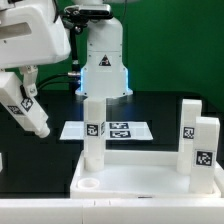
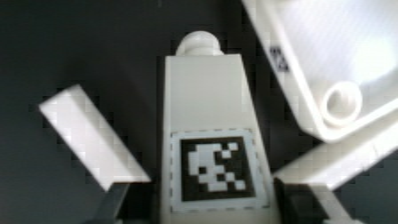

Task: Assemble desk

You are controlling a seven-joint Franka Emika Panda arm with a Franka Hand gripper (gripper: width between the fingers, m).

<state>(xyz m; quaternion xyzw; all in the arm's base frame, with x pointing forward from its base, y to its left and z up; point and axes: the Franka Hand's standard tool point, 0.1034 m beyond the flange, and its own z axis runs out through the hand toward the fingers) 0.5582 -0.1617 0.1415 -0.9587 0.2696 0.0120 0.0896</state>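
On the exterior view's left I have the two-finger gripper (image 1: 28, 112) hanging above the black table, carrying a white square-section plastic leg with a black-and-white tag (image 1: 18, 103). My wrist view confirms it: that leg (image 2: 208, 130) runs up the middle of the picture between the fingers (image 2: 89, 135), its rounded peg end pointing away, so the claw is closed on the leg.

Moving right, the large flat white plastic tabletop (image 1: 140, 178) lies at the front, with one leg (image 1: 93, 128) standing upright near its left end and two more (image 1: 196, 140) standing together at its right end. An open round corner socket (image 1: 87, 184) shows at the near left corner; I judge that to be my target. Behind lies the marker board (image 1: 108, 130).

To do this well, I would turn the leg upright first, centre the peg over the socket, keep clear of the standing leg beside it, then lower slowly and twist without tilting.
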